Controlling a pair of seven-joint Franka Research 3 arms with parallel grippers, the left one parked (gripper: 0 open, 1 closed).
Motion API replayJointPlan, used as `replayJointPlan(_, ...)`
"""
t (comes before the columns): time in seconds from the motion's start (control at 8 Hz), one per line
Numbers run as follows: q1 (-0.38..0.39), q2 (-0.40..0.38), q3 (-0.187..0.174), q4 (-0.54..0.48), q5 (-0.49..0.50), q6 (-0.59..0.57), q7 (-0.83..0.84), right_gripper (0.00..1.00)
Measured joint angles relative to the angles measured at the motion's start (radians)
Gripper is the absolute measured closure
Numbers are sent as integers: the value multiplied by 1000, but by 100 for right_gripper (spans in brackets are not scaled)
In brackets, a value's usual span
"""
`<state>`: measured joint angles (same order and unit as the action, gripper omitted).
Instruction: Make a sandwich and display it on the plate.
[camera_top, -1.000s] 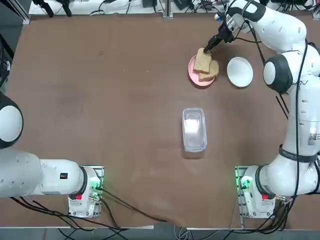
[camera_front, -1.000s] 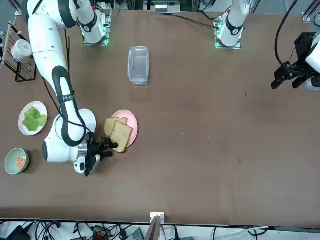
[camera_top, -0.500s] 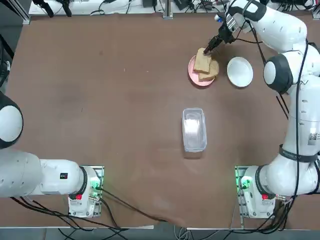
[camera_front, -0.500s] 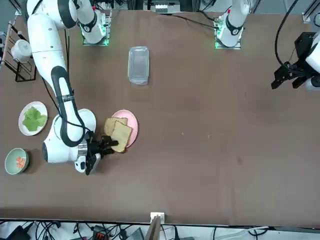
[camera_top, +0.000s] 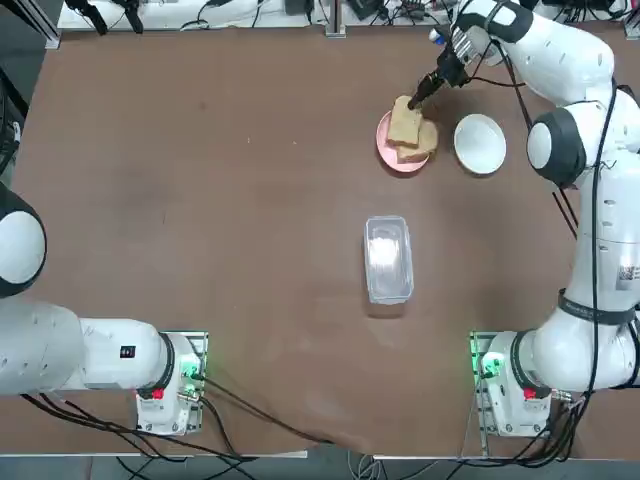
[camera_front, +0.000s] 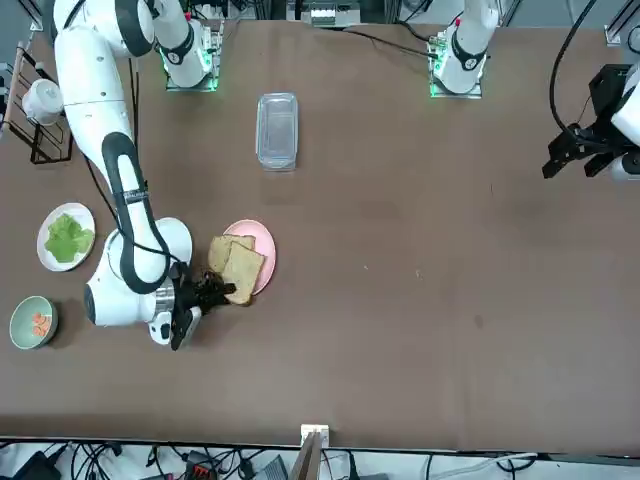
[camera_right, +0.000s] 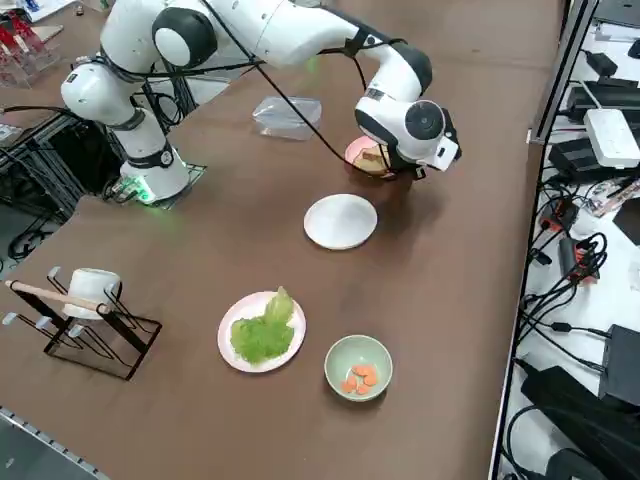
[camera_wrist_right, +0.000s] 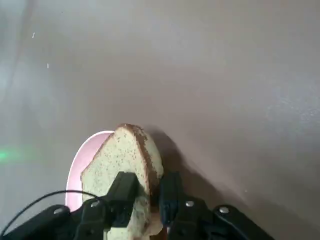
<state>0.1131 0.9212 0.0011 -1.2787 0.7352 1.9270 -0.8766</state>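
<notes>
The right gripper (camera_wrist_right: 146, 192) sat low at the far side of the brown surface (camera_top: 220, 200), over the far edge of a pink plate (camera_top: 384, 143). Its fingers (camera_wrist_right: 121, 187) were closed most of the way on the upper of two bread slices (camera_top: 405, 124), one finger on each face of the slice, w/ the slice tipped up on edge between them in the wrist view. The second slice (camera_top: 424, 140) lay flat on the pink plate, partly under the first. No sandwich was put together; the bread was bare, w/ no filling. The white plate (camera_top: 480, 143) sat just beside the pink one, toward the robot's right, w/ nothing on it. In the side view a lettuce leaf (camera_right: 264, 331) lay on another white plate (camera_right: 232, 349) further to the robot's right, near a small green bowl (camera_right: 358, 367) holding orange bits. A clear plastic box (camera_top: 388, 258) lay mid-surface, well apart from the plates. A wire rack w/ a white cup (camera_right: 90, 288) stood at the surface's right edge.
</notes>
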Motion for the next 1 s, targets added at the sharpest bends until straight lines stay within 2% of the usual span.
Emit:
replayJointPlan(0.12, 0, 0, 0, 3, 0, -2, 0, 90)
replayJointPlan(0.5, 0, -5, 0, 23, 1, -8, 1, 92)
replayJointPlan(1.0, 0, -56, 1, 53, 9, -56, 20, 92)
